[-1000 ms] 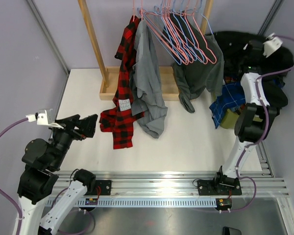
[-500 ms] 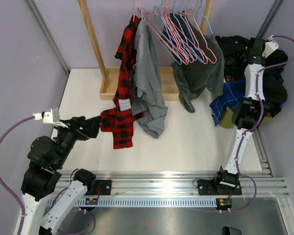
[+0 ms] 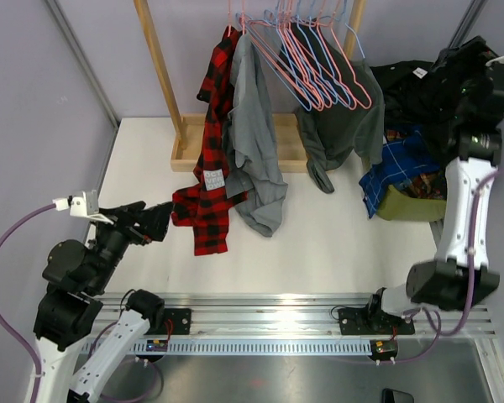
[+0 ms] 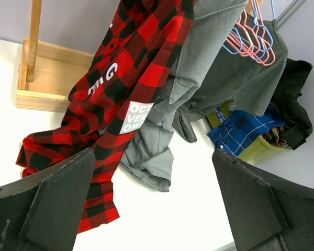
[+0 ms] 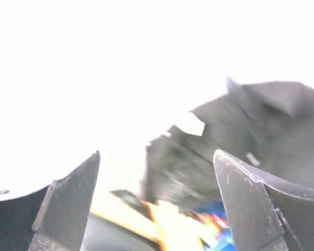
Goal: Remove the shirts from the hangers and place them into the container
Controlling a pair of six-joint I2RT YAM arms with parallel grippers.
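A red-and-black plaid shirt (image 3: pixel 208 172) (image 4: pixel 120 89) and a mid-grey shirt (image 3: pixel 254 143) (image 4: pixel 199 68) hang from the rail, their lower ends on the table. A darker grey shirt (image 3: pixel 346 126) hangs to their right under several pink and blue wire hangers (image 3: pixel 312 63) (image 4: pixel 248 39). The yellow-green container (image 3: pixel 410 206) (image 4: pixel 256 149) holds a blue plaid shirt (image 3: pixel 401 166), with a black shirt (image 3: pixel 413 84) (image 5: pixel 251 136) heaped on its far side. My left gripper (image 3: pixel 155 220) (image 4: pixel 152 204) is open, just left of the plaid hem. My right gripper (image 3: pixel 455 77) (image 5: pixel 157 198) is open above the black shirt, holding nothing.
The wooden rack base (image 3: pixel 185 151) (image 4: pixel 52 78) and its upright post (image 3: pixel 158 67) stand at the back. Purple walls close in both sides. A metal rail (image 3: pixel 277 304) runs along the near table edge.
My right gripper opened and let go of the black shirt, and that arm swung up and to the right. My left gripper edged a little toward the plaid shirt.
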